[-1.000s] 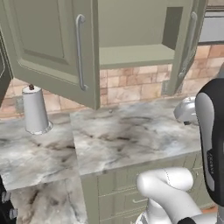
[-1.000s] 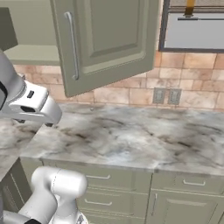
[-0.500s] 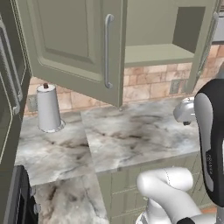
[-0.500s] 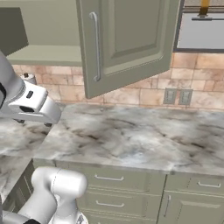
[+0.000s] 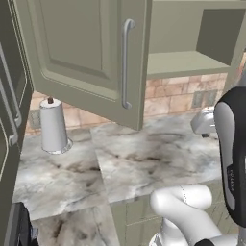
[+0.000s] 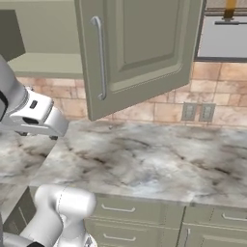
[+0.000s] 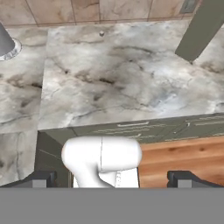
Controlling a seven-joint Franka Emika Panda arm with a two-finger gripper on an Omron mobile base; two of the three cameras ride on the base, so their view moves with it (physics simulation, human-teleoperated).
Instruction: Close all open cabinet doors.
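The cabinet door [image 5: 86,53] stands swung open over the marble counter [image 5: 158,158], its silver handle [image 5: 126,62] near the free edge, baring an empty shelf [image 5: 185,62]. A paper towel roll [image 5: 52,126] stands left by the brick wall. The gripper [image 7: 111,179] (2 dark fingertips [image 7: 37,179] far apart) looks open, holding nothing.

A white robot arm with dark parts

The arm [image 5: 185,211] is smooth, round and shiny white, with a black band and two small dark finger tips [image 7: 38,180].
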